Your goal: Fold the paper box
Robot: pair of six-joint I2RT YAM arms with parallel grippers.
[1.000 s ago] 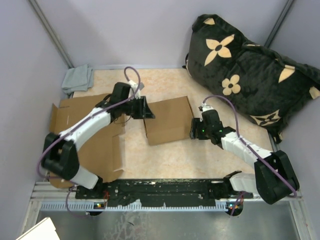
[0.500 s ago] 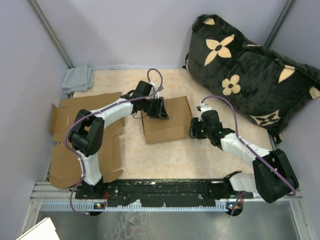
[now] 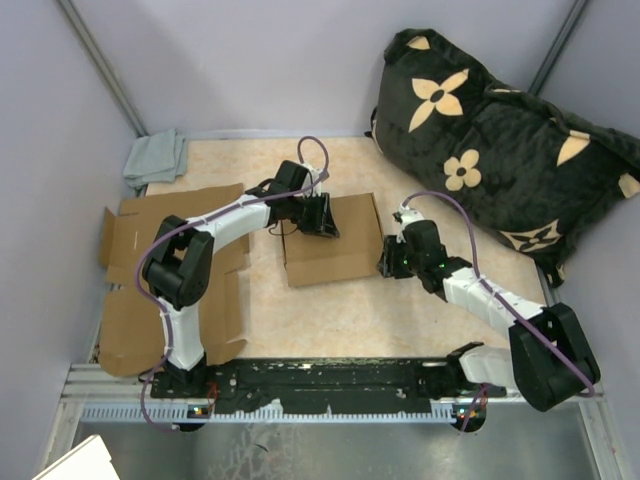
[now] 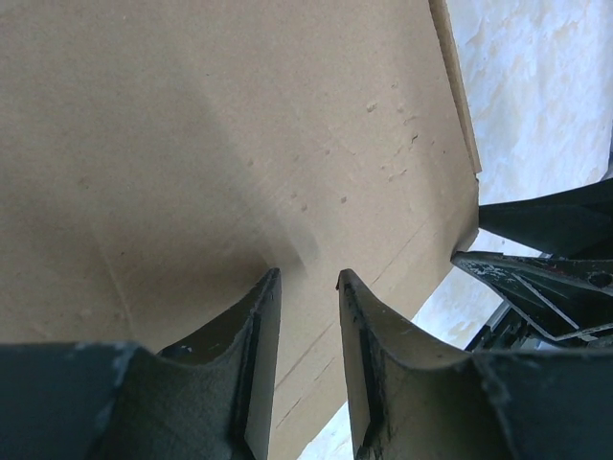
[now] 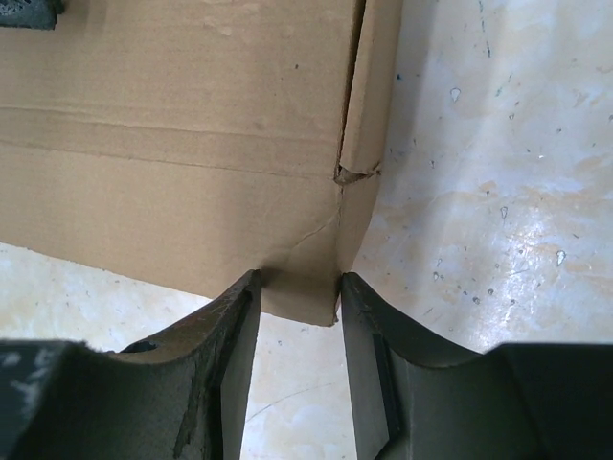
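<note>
Right hand [image 5: 299, 280] straddles the paper box [image 5: 172, 144] corner, grip unclear; left hand [image 4: 306, 278], narrowly parted, against its panel.

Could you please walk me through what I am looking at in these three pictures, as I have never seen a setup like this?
These are two robot arms bolted to the near edge of a table. The wide picture comes from a fixed camera above and behind them; the other two come from a small camera on each wrist, looking out past that arm's own two-fingered claw. On the table lie a brown cardboard box, flat cardboard sheets on the left, a grey cloth in the far left corner and a black flowered cushion at the far right. The left claw stands open with its tips against a box panel, holding nothing. The right claw has a corner of the box between its fingers; whether it grips yet, I cannot tell.
</note>
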